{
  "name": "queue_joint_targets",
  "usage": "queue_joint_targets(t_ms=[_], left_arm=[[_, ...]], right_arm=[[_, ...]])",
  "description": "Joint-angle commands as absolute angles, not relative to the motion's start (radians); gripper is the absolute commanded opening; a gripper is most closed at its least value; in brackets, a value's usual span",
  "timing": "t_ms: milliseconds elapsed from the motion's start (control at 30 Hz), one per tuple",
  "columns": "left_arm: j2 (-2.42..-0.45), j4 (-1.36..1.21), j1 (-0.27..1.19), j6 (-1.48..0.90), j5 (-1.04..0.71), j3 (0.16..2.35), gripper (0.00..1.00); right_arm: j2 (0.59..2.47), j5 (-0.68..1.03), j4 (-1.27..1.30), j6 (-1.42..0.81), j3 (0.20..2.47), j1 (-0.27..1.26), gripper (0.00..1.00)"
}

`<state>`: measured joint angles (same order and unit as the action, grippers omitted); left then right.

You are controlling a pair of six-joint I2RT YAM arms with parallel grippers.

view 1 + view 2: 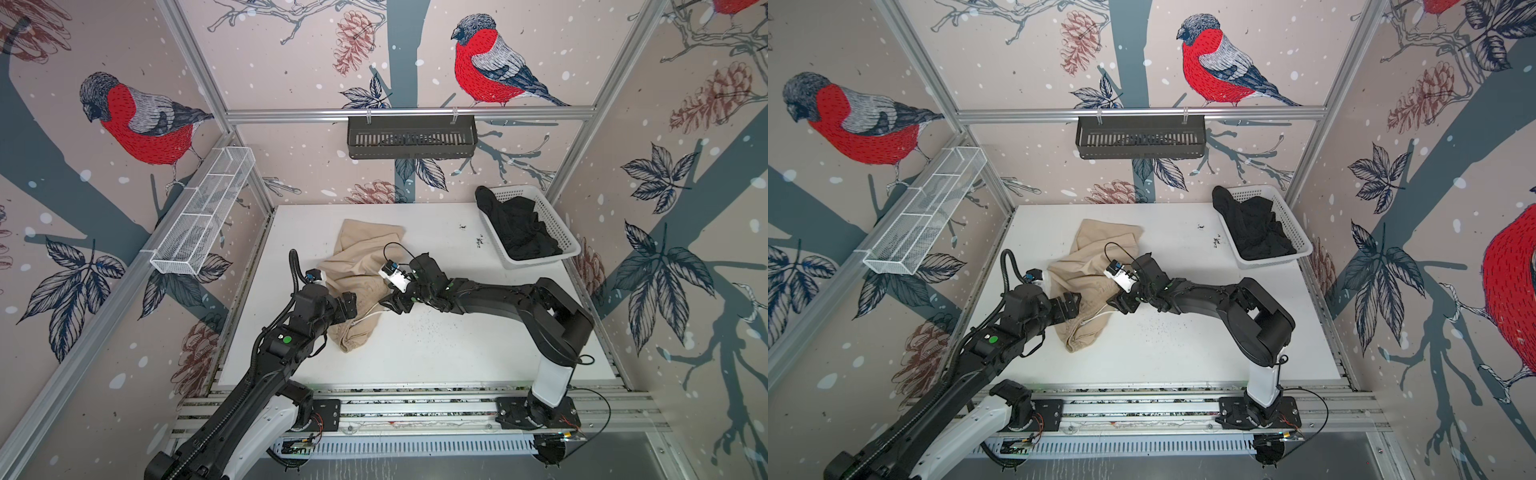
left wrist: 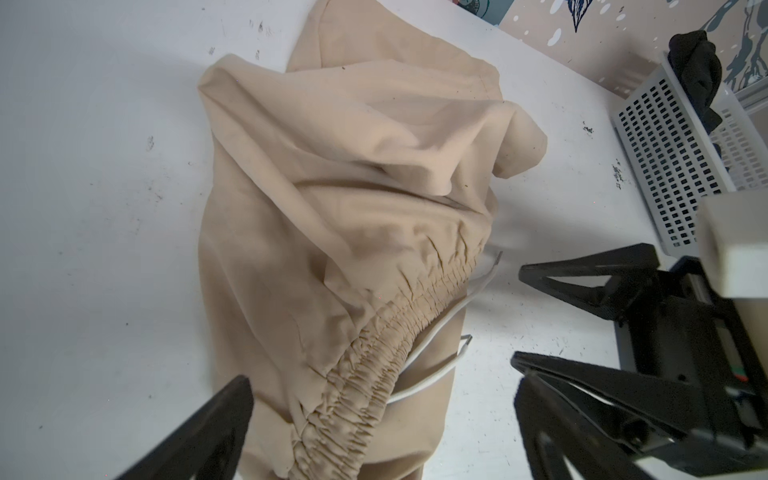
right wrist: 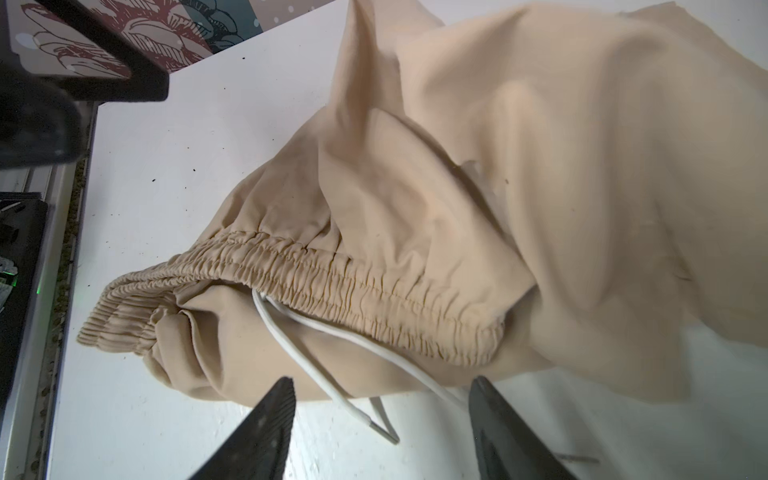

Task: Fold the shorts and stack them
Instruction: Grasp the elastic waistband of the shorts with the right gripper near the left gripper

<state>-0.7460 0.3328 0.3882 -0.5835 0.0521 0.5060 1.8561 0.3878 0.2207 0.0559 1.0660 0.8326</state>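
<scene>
I find the beige shorts (image 1: 357,266) lying front-to-back on the surface (image 1: 457,332), waistband (image 3: 332,266) nearest; left fingers (image 2: 216,419) spread astride it, right fingers (image 3: 266,419) spread about the drawstring (image 3: 299,345), both empty.

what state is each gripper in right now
left gripper: open over the beige shorts, holding nothing
right gripper: open, white drawstring between its fingers, not gripped
</scene>
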Motion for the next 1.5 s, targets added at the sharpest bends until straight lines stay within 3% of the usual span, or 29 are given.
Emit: queue_joint_targets(t_ms=[0, 433, 733, 1100, 1300, 1467], left_arm=[[-0.718, 0.250, 0.388, -0.661, -0.014, 0.450, 0.98], [-0.650, 0.219, 0.397, -0.721, -0.044, 0.335, 0.98], [-0.698, 0.259, 0.464, -0.695, 0.036, 0.344, 0.98], [-0.710, 0.292, 0.500, -0.740, 0.066, 0.312, 0.98], [-0.708, 0.299, 0.515, -0.790, 0.059, 0.289, 0.98], [-0.702, 0.307, 0.527, -0.823, 0.054, 0.268, 0.98]], right_arm=[[1.901, 0.409, 0.295, 0.045, 1.097, 0.838, 0.67], [2.005, 0.299, 0.233, 0.032, 1.201, 0.828, 0.62], [1.925, 0.334, 0.230, 0.000, 1.120, 0.798, 0.63], [2.032, 0.411, 0.239, 0.002, 1.212, 0.791, 0.64], [2.082, 0.468, 0.230, -0.009, 1.270, 0.802, 0.45], [2.069, 0.468, 0.222, -0.033, 1.279, 0.803, 0.10]])
